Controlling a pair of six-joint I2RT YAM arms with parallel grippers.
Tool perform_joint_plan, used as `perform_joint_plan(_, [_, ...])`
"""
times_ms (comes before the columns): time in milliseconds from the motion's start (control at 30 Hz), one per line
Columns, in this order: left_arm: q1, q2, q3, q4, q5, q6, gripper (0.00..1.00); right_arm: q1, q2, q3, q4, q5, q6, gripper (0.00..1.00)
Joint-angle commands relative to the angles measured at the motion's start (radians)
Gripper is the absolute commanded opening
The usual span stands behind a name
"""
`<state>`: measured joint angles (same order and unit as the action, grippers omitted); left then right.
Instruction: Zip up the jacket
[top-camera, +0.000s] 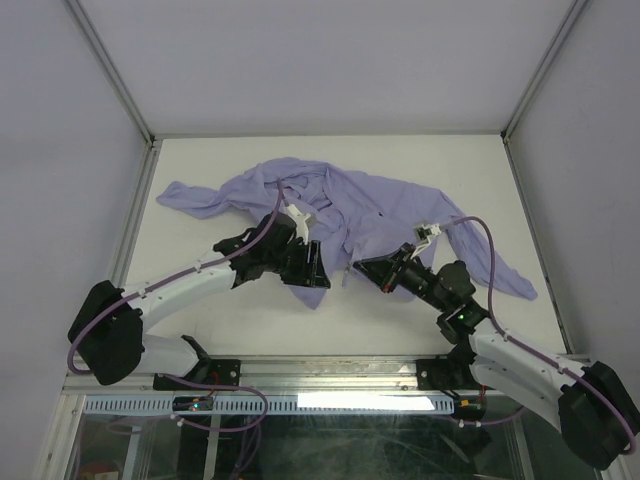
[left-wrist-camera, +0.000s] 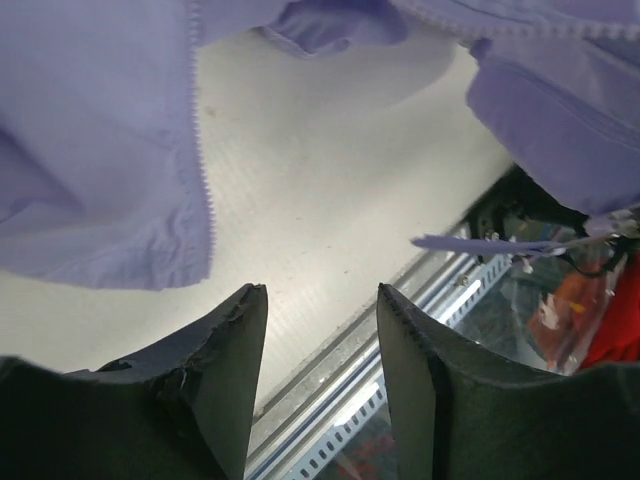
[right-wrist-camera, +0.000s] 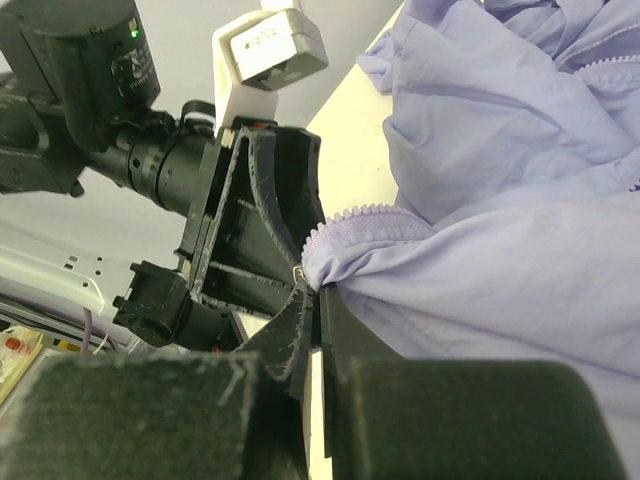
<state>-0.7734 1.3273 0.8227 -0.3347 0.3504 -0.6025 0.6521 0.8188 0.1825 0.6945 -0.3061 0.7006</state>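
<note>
The lavender jacket (top-camera: 372, 208) lies crumpled and open on the white table (top-camera: 230, 320). My left gripper (top-camera: 318, 272) is at its near hem, open and empty; in the left wrist view (left-wrist-camera: 322, 300) the fingers (left-wrist-camera: 238, 345) stand apart over bare table, with a jacket panel (left-wrist-camera: 90, 150) and its zipper teeth (left-wrist-camera: 203, 170) up and left. My right gripper (top-camera: 362, 267) is close beside it. In the right wrist view the right gripper (right-wrist-camera: 320, 290) is shut on the jacket's zipper edge (right-wrist-camera: 370, 225), with the left gripper (right-wrist-camera: 250, 215) just behind.
The table's near metal rail (top-camera: 330, 372) runs close under both arms and also shows in the left wrist view (left-wrist-camera: 420, 300). Grey walls enclose the table on three sides. A jacket sleeve (top-camera: 510, 275) trails to the right, another sleeve (top-camera: 190, 198) to the left.
</note>
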Motion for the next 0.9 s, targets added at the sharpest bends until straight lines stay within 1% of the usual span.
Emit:
perform_joint_plan(0, [-0.009,0.018,0.116,-0.257,-0.195,0.033,0.50,-0.003,-0.092,-0.001,-0.143,0.026,-0.030,0.00])
perform_joint_plan(33, [-0.010,0.045,0.143,-0.316,-0.221,0.040,0.50,-0.005,-0.106,-0.005,-0.157,0.026,-0.030,0.00])
perform_joint_plan(167, [-0.036,0.183,0.255,-0.463,-0.334,0.068,0.50,-0.005,-0.134,-0.024,-0.169,0.026,-0.030,0.00])
perform_joint_plan(333, [-0.100,0.332,0.398,-0.576,-0.444,0.106,0.50,-0.005,-0.132,-0.023,-0.170,0.026,-0.030,0.00])
perform_joint_plan(433, [-0.127,0.404,0.458,-0.619,-0.490,0.117,0.47,-0.005,-0.134,-0.021,-0.171,0.026,-0.030,0.00])
perform_joint_plan(600, [-0.149,0.484,0.522,-0.649,-0.514,0.137,0.47,-0.008,-0.139,-0.027,-0.172,0.026,-0.030,0.00])
perform_joint_plan(867, [-0.165,0.588,0.554,-0.649,-0.486,0.150,0.49,-0.012,-0.141,-0.035,-0.171,0.026,-0.030,0.00])
